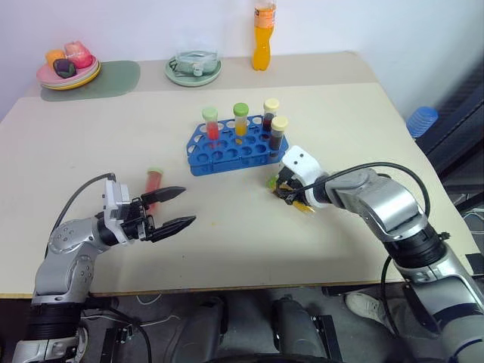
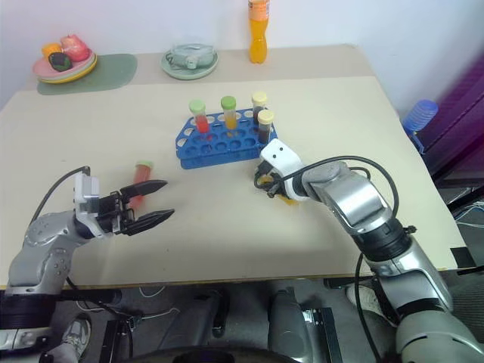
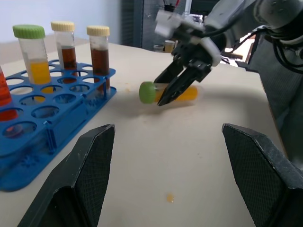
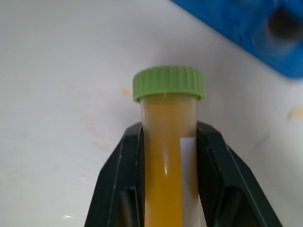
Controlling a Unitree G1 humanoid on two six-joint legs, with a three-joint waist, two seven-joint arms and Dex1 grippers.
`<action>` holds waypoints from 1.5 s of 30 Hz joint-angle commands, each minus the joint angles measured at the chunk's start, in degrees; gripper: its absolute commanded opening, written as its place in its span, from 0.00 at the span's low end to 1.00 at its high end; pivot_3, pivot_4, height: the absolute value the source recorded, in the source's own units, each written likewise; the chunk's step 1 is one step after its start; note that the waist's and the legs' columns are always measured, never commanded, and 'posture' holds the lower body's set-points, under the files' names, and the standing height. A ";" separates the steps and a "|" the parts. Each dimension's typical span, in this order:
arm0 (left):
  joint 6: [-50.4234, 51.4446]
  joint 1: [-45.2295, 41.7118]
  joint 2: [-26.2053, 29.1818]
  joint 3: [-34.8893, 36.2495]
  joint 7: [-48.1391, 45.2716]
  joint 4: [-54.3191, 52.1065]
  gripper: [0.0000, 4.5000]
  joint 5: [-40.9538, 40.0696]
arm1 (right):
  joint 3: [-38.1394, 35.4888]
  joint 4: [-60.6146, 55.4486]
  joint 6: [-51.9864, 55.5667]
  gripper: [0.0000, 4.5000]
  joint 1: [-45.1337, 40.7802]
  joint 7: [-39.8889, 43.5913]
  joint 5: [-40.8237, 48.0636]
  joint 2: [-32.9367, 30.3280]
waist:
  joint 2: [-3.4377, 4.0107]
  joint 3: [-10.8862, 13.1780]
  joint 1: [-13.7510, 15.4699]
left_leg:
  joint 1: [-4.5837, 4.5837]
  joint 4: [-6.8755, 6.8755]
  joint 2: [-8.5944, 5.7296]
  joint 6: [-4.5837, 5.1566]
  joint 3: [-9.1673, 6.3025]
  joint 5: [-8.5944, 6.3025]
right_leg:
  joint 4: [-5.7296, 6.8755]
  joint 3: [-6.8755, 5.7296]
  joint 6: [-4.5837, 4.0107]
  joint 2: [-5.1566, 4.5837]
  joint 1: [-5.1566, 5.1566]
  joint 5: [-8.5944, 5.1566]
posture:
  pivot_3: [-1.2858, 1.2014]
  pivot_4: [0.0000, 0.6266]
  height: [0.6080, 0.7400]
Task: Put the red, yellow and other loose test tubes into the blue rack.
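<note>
the yellow test tube (green cap) is sitting clamped in the right pincer just near-right of the blue rack; the red test tube is lying on the table by the open left pincer.

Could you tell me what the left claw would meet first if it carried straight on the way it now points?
Probably the right claw and the yellow tube it holds, which lie ahead between the open left claw's fingers in its wrist view; only bare table lies between. Depth is uncertain.
</note>
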 commanded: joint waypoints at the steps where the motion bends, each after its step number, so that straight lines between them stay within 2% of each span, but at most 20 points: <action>1: -0.84 -0.17 0.40 1.32 -0.82 -0.12 0.83 -0.71 | 2.05 -2.06 -5.56 0.18 -0.97 6.98 -0.64 -3.00 | 0.00 0.00 0.09 | 0.00 0.00 0.00 0.00 0.01 0.00 | -0.01 0.00 0.00 0.00 0.00 0.00 | 0.52 0.24 1.00; 5: -2.59 -0.11 0.51 1.87 -2.75 2.53 0.83 -0.37 | 6.03 -1.33 -4.40 0.18 -1.19 12.49 -2.19 -7.73 | -0.01 0.00 0.26 | -0.02 0.01 0.00 0.00 0.01 0.00 | -0.05 -0.01 0.00 -0.01 0.01 0.00 | 0.52 0.24 1.00; 9: -4.93 -0.22 0.40 2.23 -5.03 6.07 0.83 0.00 | 8.47 0.52 -6.21 0.18 -1.93 15.67 -4.84 -9.85 | -0.01 0.00 0.13 | -0.04 0.01 0.02 0.00 0.00 0.00 | -0.07 -0.01 -0.01 -0.01 -0.01 0.01 | 0.52 0.24 1.00; 16: -9.07 0.54 -0.05 2.72 -7.34 10.20 0.83 0.43 | 7.76 3.19 -3.99 0.96 -3.14 16.30 -6.50 -7.69 | -0.02 0.00 0.16 | -0.05 0.01 0.06 0.00 0.01 -0.01 | -0.09 -0.03 -0.04 -0.01 -0.02 0.03 | 0.52 0.24 1.00; 17: -9.88 0.52 -0.13 2.87 -7.89 11.32 0.83 0.53 | 7.79 3.34 -3.98 0.98 -3.21 16.49 -6.74 -7.69 | -0.02 -0.01 0.16 | -0.05 0.02 0.07 -0.01 0.01 -0.01 | -0.09 -0.03 -0.08 0.00 -0.03 0.05 | 0.52 0.24 1.00; 28: -15.11 0.69 -1.35 3.33 -11.23 17.30 0.83 1.03 | 7.22 1.78 4.32 0.98 -3.86 17.00 -5.66 -9.56 | -0.02 -0.01 0.58 | -0.09 0.03 0.05 0.00 0.01 -0.02 | -0.15 -0.05 -0.11 -0.03 -0.03 0.08 | 0.52 0.24 1.00; 33: -16.79 -0.18 -1.68 3.16 -12.16 19.82 0.83 1.38 | 4.44 -1.18 10.18 0.98 -3.39 17.54 -2.24 -9.81 | -0.02 -0.01 0.46 | -0.10 0.03 0.06 0.00 0.01 -0.02 | -0.14 -0.06 -0.10 -0.03 -0.05 0.08 | 0.52 0.24 1.00; 45: -13.84 -1.04 -2.81 1.11 -8.84 14.96 0.83 1.51 | 1.44 -2.83 23.05 0.98 -5.43 12.69 3.03 -6.79 | -0.02 -0.01 0.40 | -0.14 0.03 0.07 0.01 0.01 -0.02 | -0.13 -0.06 -0.10 -0.02 -0.09 0.09 | 0.52 0.24 1.00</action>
